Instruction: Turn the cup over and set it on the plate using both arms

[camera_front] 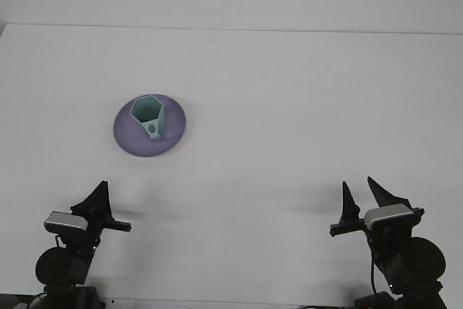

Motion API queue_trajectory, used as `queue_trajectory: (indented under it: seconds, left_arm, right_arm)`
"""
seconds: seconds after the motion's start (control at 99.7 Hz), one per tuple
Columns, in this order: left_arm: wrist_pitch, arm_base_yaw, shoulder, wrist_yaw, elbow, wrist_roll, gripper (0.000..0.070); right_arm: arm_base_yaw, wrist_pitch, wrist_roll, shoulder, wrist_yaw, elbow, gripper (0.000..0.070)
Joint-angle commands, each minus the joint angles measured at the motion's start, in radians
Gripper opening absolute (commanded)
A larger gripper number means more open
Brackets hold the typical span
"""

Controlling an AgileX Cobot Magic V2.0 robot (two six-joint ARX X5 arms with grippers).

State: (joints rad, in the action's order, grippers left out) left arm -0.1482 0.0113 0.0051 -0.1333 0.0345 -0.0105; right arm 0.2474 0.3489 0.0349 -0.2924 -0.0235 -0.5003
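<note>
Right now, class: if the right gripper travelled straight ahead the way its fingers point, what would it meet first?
Probably nothing. The right gripper points forward over bare table; the cup and plate sit far to its left, though depth is hard to judge.

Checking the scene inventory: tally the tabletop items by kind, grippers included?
Teal pentagonal cup, upright on the plate: 1
Round purple plate: 1
Black grippers, left gripper and right gripper: 2
Total: 4

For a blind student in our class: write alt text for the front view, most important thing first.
A teal five-sided cup stands upright, mouth up, on a purple plate left of centre on a white table. The left gripper and right gripper sit at the near edge, away from it.
</note>
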Motion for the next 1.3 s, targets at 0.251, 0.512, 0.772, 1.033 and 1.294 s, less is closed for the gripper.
queue_trajectory:
  seconds: [0.251,0.512,0.772,1.033,1.294]
  left_arm:
    - [-0.011,0.002,-0.002,-0.006,-0.021,-0.002,0.0014]
    - [-0.01,0.002,-0.002,-0.006,-0.021,-0.002,0.0014]
    - [-0.011,0.002,-0.002,-0.006,-0.019,-0.002,0.0014]
    - [-0.011,0.002,-0.002,-0.006,-0.019,-0.002,0.0014]
    - [-0.01,0.002,-0.002,-0.006,-0.019,-0.002,0.0014]
  right_arm:
    - [-0.134,-0.156,-0.143,0.108,-0.019,0.14,0.0361]
    - [-0.218,-0.265,-0.245,0.294,0.071,0.4,0.0361]
    - [-0.222,-0.319,-0.246,0.291,0.07,0.488,0.0361]
    - [-0.222,-0.329,-0.243,0.291,0.076,0.488,0.0361]
    - [-0.222,-0.331,-0.243,0.291,0.076,0.488,0.0361]
